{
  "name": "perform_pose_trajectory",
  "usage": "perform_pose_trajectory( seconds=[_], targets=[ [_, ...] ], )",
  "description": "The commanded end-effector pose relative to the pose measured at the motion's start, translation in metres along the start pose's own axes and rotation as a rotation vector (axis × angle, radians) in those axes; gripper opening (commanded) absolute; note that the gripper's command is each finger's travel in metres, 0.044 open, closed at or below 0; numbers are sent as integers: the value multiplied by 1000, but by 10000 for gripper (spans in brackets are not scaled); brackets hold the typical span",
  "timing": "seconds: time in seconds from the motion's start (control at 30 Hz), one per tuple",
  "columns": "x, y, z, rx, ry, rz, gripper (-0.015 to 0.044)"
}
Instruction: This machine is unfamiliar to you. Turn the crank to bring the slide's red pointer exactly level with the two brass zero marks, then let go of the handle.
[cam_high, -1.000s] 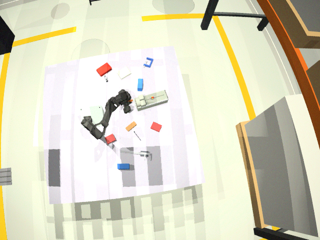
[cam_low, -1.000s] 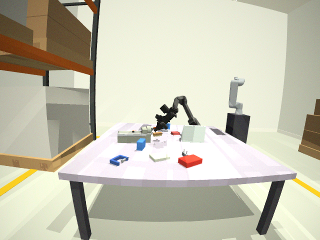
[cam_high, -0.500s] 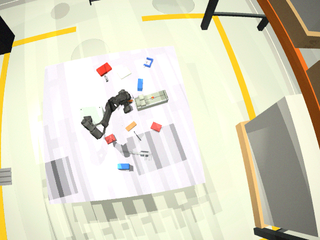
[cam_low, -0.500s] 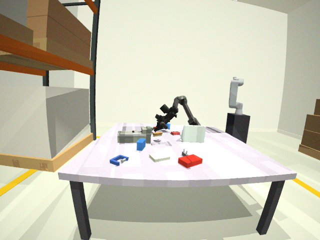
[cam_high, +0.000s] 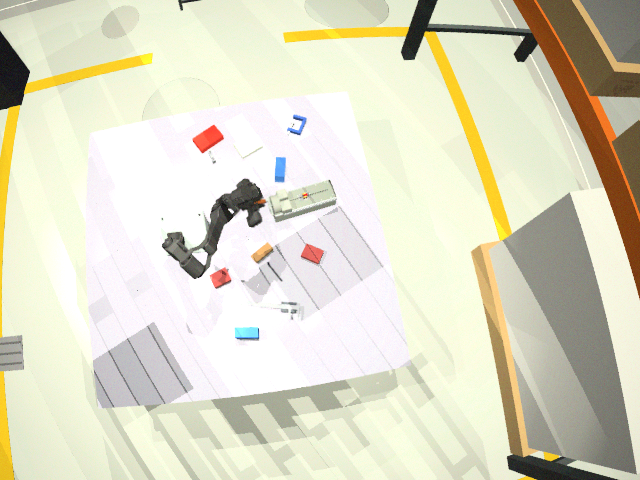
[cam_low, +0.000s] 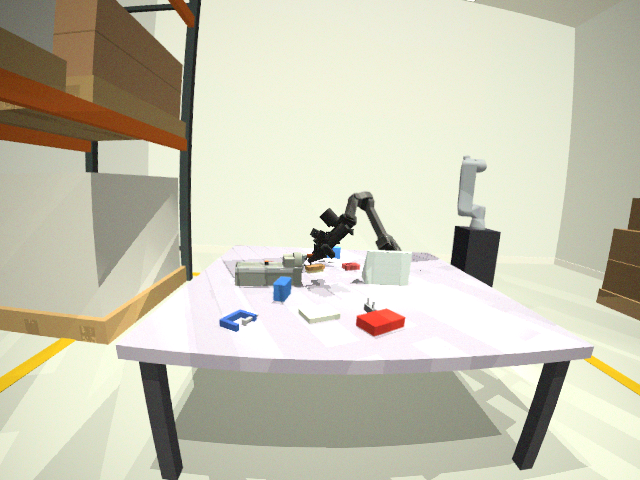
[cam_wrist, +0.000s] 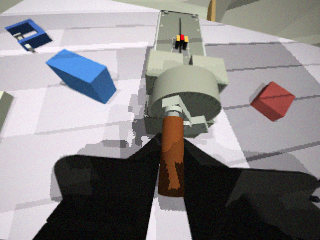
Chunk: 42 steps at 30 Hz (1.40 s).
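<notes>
The gripper (cam_high: 262, 202) (cam_low: 311, 259) (cam_wrist: 168, 138) is clamping its jaws on the orange-brown crank handle (cam_high: 260, 202) (cam_low: 309, 255) (cam_wrist: 172, 155), which is projecting from the near end of the grey-green machine (cam_high: 310, 203) (cam_low: 268, 274) (cam_wrist: 187, 92), the landmark here. On the machine's top, beyond its round drum, the red pointer (cam_high: 305, 195) (cam_wrist: 182, 38) is sitting between yellow marks, appearing close to level; exact alignment is not resolving at this size. A blue block (cam_high: 280, 169) (cam_low: 282, 288) (cam_wrist: 82, 75) is lying beside the machine, a red block (cam_high: 312, 253) (cam_wrist: 273, 101) on its opposite side. Grasping is standing complete; confirming the zero, possibly with slight cranking, and releasing the handle are remaining.
</notes>
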<state>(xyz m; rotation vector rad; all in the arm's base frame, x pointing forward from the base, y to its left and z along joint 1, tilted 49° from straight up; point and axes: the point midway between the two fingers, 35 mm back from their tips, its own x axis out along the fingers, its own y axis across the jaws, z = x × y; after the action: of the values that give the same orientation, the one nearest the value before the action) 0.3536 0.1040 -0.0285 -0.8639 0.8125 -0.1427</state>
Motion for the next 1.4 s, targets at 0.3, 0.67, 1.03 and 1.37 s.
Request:
perform_pose_trajectory(
  seconds=[0.3, 0.67, 1.03, 1.37],
  targets=[
    [0, 0, 0, 0, 0, 0, 210],
    [-2, 0, 2, 0, 0, 0, 440],
    [-35, 1, 35, 1, 0, 3, 440],
    [-64, 4, 67, -2, -2, 11, 440]
  ],
)
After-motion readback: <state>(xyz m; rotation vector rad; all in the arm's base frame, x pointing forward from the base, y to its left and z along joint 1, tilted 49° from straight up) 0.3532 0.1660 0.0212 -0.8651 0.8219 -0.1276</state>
